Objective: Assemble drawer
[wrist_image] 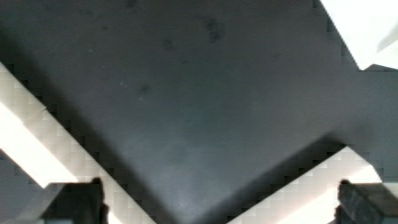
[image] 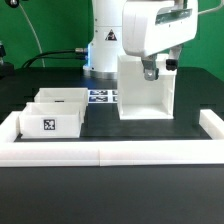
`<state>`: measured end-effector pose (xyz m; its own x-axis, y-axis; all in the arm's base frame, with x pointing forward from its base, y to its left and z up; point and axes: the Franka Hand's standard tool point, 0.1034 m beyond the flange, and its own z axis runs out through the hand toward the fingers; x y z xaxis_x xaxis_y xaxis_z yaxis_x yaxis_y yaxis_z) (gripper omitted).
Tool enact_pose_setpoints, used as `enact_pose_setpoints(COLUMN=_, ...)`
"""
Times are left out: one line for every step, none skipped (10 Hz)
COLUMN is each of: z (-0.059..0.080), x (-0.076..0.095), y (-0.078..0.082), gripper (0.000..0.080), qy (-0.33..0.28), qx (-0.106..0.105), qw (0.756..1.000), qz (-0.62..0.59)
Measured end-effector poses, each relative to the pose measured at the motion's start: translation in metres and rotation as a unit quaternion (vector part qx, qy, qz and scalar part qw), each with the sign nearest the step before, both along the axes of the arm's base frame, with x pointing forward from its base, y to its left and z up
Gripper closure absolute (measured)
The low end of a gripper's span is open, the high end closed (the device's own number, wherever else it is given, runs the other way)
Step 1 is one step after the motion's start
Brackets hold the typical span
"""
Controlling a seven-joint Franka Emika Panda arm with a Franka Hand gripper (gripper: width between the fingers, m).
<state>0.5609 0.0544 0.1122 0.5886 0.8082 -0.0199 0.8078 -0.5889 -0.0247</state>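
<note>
The white box casing (image: 146,88) stands upright on the black table at the exterior view's right of centre. My gripper (image: 150,71) hangs just in front of and over its upper part, touching nothing that I can see. Two small white trays sit at the exterior view's left: the front one (image: 50,120) shows a black-and-white marker on its face, the other (image: 60,98) stands just behind it. In the wrist view my two dark fingertips (wrist_image: 71,203) are wide apart with black table and parts of the white rail between them. A white corner of a part (wrist_image: 377,35) shows at the edge.
A low white border rail (image: 110,152) runs along the front and up both sides of the black table. The marker board (image: 102,96) lies flat behind the trays at the robot's base. The rail (wrist_image: 27,120) shows as pale bands in the wrist view.
</note>
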Motion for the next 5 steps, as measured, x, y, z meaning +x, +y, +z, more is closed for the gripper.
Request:
enact_pose_setpoints(z=0.0, x=0.0, y=0.0, gripper=0.015, qy=0.0, qx=0.0, qw=1.0, qz=0.0)
enact_pose_setpoints(z=0.0, x=0.0, y=0.0, gripper=0.015, qy=0.0, qx=0.0, qw=1.0, qz=0.0)
enact_pose_setpoints(z=0.0, x=0.0, y=0.0, gripper=0.015, qy=0.0, qx=0.0, qw=1.0, qz=0.0)
enact_pose_setpoints(z=0.0, x=0.0, y=0.0, gripper=0.015, qy=0.0, qx=0.0, qw=1.0, qz=0.0)
enact_pose_setpoints(z=0.0, x=0.0, y=0.0, gripper=0.015, qy=0.0, qx=0.0, qw=1.0, qz=0.0)
